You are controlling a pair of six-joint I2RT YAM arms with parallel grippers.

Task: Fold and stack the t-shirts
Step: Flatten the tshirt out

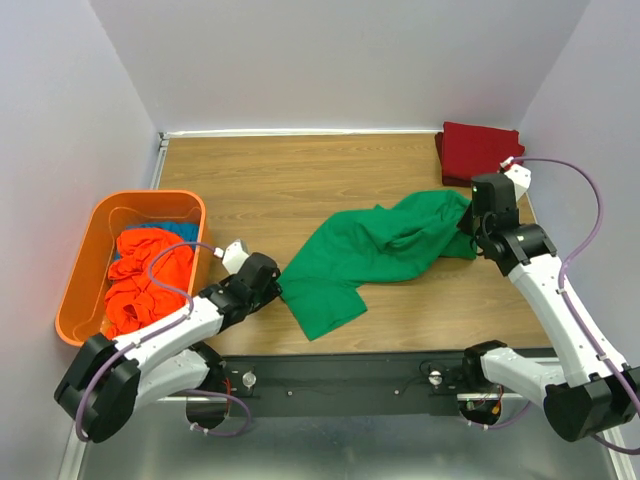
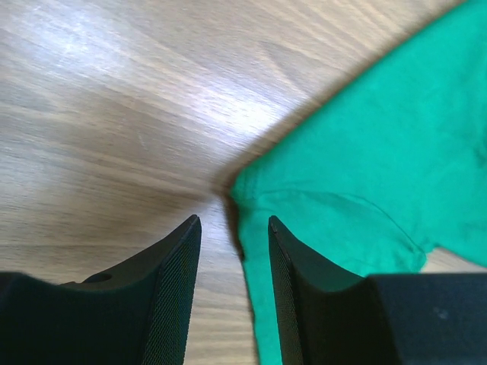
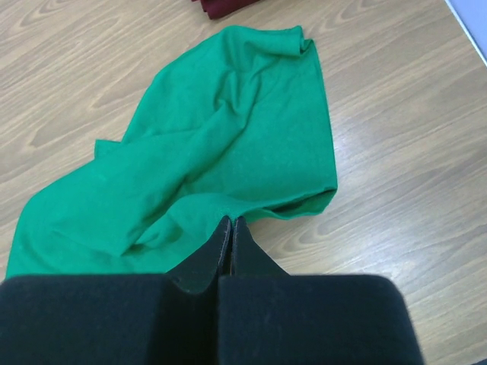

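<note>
Orange plastic bin (image 1: 78,262), far left of the wooden table (image 1: 300,170): holds crumpled orange-red shirts (image 1: 140,295). A blue shirt (image 1: 172,233) lies at its far end, mostly buried. The number of garments cannot be told.

Left gripper (image 2: 233,219), low over the wood near the left: fingers apart, with nothing between them. The green shirt's left corner lies just past the gap. In the wrist view the cloth edge runs behind the right finger (image 2: 304,281); whether they touch cannot be told.

Green shirt (image 1: 370,250), mid-table: lies rumpled, reaching from near left to far right. Sleeves and collar are lost among the folds.

Right gripper (image 3: 230,220), at the shirt's right end: fingers pressed together on the hem, creases running to the tips. The pinched cloth is hidden between the pads.

Dark red shirt (image 1: 480,150), far right corner: folded flat, well apart from the bin. The right wrist covers its near edge in the top view. In the right wrist view only a sliver shows at the upper frame edge.
</note>
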